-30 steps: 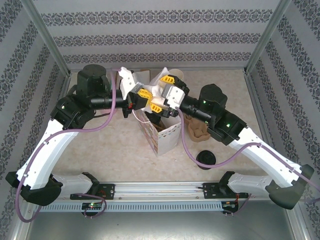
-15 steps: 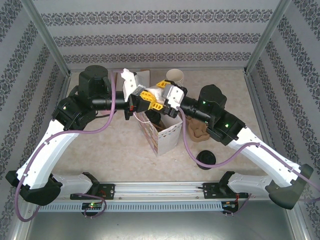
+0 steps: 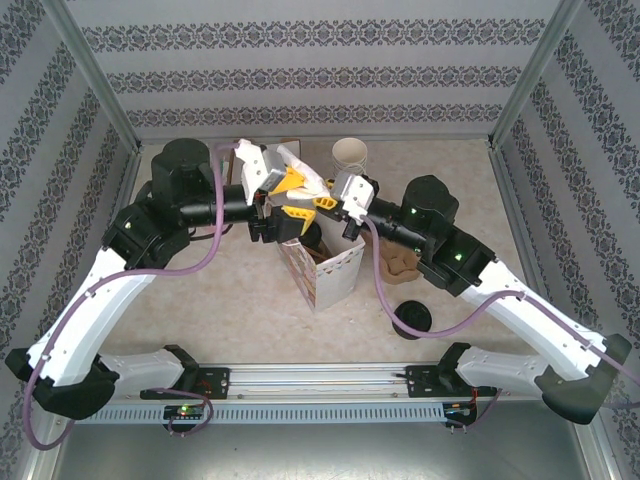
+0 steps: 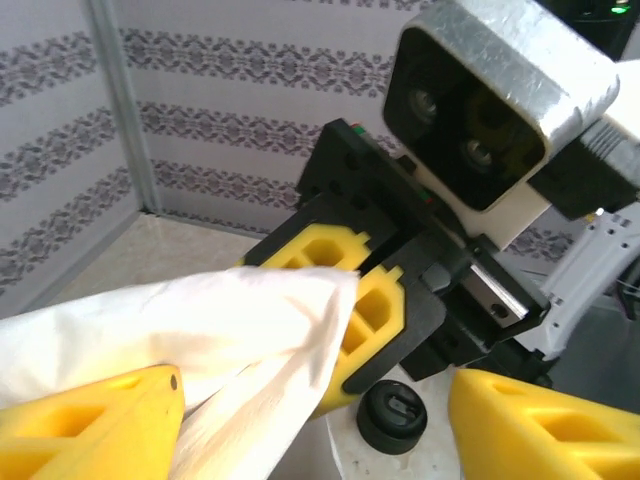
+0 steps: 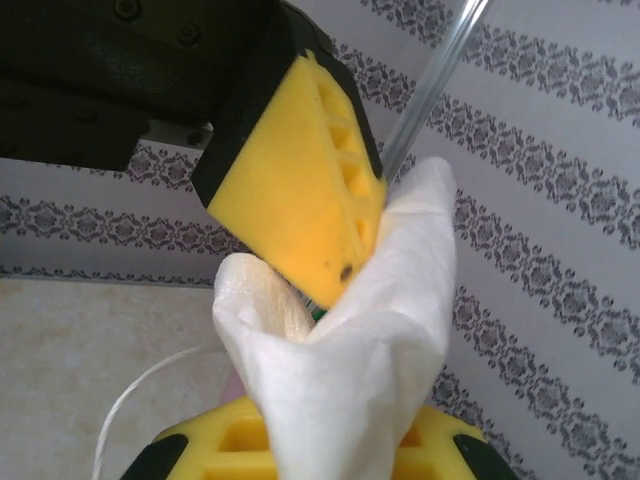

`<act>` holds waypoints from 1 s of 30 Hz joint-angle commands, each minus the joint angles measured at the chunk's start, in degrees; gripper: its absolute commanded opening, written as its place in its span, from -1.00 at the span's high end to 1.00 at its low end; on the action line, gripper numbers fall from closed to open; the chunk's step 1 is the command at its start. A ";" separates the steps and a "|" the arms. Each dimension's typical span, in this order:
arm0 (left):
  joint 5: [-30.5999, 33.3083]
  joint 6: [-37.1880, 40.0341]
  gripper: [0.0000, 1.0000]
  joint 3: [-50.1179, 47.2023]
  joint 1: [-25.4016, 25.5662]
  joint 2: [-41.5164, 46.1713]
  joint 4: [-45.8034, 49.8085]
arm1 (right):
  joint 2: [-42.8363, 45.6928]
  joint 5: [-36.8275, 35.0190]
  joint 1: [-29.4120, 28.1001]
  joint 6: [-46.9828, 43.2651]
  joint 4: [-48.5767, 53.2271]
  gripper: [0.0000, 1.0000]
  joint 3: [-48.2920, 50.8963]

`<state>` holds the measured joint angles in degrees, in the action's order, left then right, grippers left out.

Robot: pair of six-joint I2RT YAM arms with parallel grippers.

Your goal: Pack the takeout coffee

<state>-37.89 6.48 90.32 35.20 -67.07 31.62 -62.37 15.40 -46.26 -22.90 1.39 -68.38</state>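
A white napkin (image 3: 300, 168) hangs between both grippers above the white paper bag (image 3: 338, 268). My right gripper (image 3: 318, 203) is shut on the napkin (image 5: 350, 360), whose folds rise from between its yellow fingers (image 5: 215, 445). My left gripper (image 4: 315, 410) stands open; the napkin (image 4: 200, 330) still drapes over its left finger (image 4: 90, 420). That left finger (image 5: 300, 190) touches the napkin from above in the right wrist view. A dark round shape (image 3: 310, 236) shows in the bag's mouth beneath the grippers; I cannot tell whether it is the takeout coffee.
A stack of lidless cream cups (image 3: 350, 153) stands at the back. A brown crumpled object (image 3: 400, 262) lies right of the bag, under the right arm. A loose black lid (image 3: 412, 318) lies near the front right. A brown box (image 3: 285, 150) sits behind the left gripper.
My right gripper has shut on the napkin while my left gripper has opened and let go of it. Both grippers have stayed almost in place.
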 commanded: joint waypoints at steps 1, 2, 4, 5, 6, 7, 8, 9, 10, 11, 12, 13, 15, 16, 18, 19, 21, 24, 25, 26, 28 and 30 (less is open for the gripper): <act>10.59 -5.19 -0.51 -3.64 0.50 4.01 -8.11 | 1.75 -4.47 0.18 9.02 1.72 0.89 0.70; 14.19 -6.76 -0.52 -4.98 0.49 4.87 -9.59 | 1.84 -5.67 0.17 11.91 2.13 0.91 0.77; 22.61 -10.80 -0.52 -7.81 0.48 6.82 -11.84 | 1.76 -8.32 -0.01 19.69 3.11 0.95 0.66; 26.35 -12.45 -0.50 -8.70 0.46 7.46 -12.22 | 1.59 -9.19 -0.01 23.25 3.83 0.97 0.40; 29.89 -14.39 -0.49 -9.83 0.40 8.07 -12.57 | 1.25 -10.22 -0.21 26.67 4.80 0.98 -0.03; 32.79 -16.12 -0.49 -10.82 0.40 8.58 -12.78 | 0.69 -11.79 -0.45 29.73 6.07 1.00 -0.70; 35.04 -17.97 -0.49 -11.56 0.42 9.01 -13.01 | 0.25 -13.89 -0.79 32.47 7.10 1.00 -1.22; 36.86 -19.86 -0.47 -12.57 0.40 9.34 -13.31 | -0.30 -16.32 -1.16 35.88 8.33 1.00 -2.01; 37.92 -21.05 -0.47 -13.38 0.40 9.61 -13.50 | -1.01 -17.74 -1.40 38.60 9.59 1.00 -2.83; 38.65 -21.89 -0.46 -13.92 0.34 9.65 -13.51 | -1.75 -18.64 -1.57 40.02 10.82 1.00 -3.49; 39.66 -22.73 -0.46 -14.43 0.40 9.68 -13.38 | -2.45 -19.85 -1.95 41.06 12.19 1.00 -4.30; 40.59 -23.40 -0.46 -14.78 0.35 9.59 -13.21 | -3.07 -21.39 -2.56 41.81 13.07 1.00 -4.88; 42.18 -24.21 -0.46 -15.50 0.31 9.53 -12.99 | -3.95 -23.41 -3.59 43.14 13.79 1.00 -4.94; 42.60 -24.45 -0.46 -15.76 0.38 9.38 -12.85 | -4.43 -24.01 -4.06 43.37 13.95 1.00 -4.92; 43.44 -24.95 -0.45 -15.80 0.27 9.03 -12.18 | -5.57 -26.37 -5.07 42.86 14.61 1.00 -4.87; 43.73 -25.25 -0.45 -15.86 0.22 8.87 -11.94 | -6.27 -27.80 -5.50 42.21 15.04 1.00 -4.90; 43.60 -25.48 -0.45 -15.92 0.26 8.63 -11.69 | -7.37 -29.11 -5.85 40.44 15.55 1.00 -4.98; 43.13 -25.90 -0.45 -16.22 0.17 8.36 -11.29 | -8.75 -30.80 -5.85 38.55 14.65 1.00 -4.83; 42.78 -26.06 -0.45 -16.23 0.13 8.18 -11.16 | -9.35 -30.94 -5.86 37.46 14.10 0.99 -4.90; 42.57 -26.24 -0.44 -16.19 0.15 8.04 -10.97 | -10.03 -30.71 -5.86 36.45 13.79 0.98 -4.96; 41.97 -26.58 -0.44 -16.23 0.13 7.83 -10.79 | -12.00 -29.87 -5.81 33.80 13.91 0.88 -5.64; 41.68 -26.72 -0.43 -16.32 0.15 7.83 -10.70 | -13.88 -29.48 -5.86 32.48 15.00 0.69 -6.38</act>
<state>3.90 -18.72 74.63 35.20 -59.18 21.43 -74.32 -12.86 -51.64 12.88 16.08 -72.53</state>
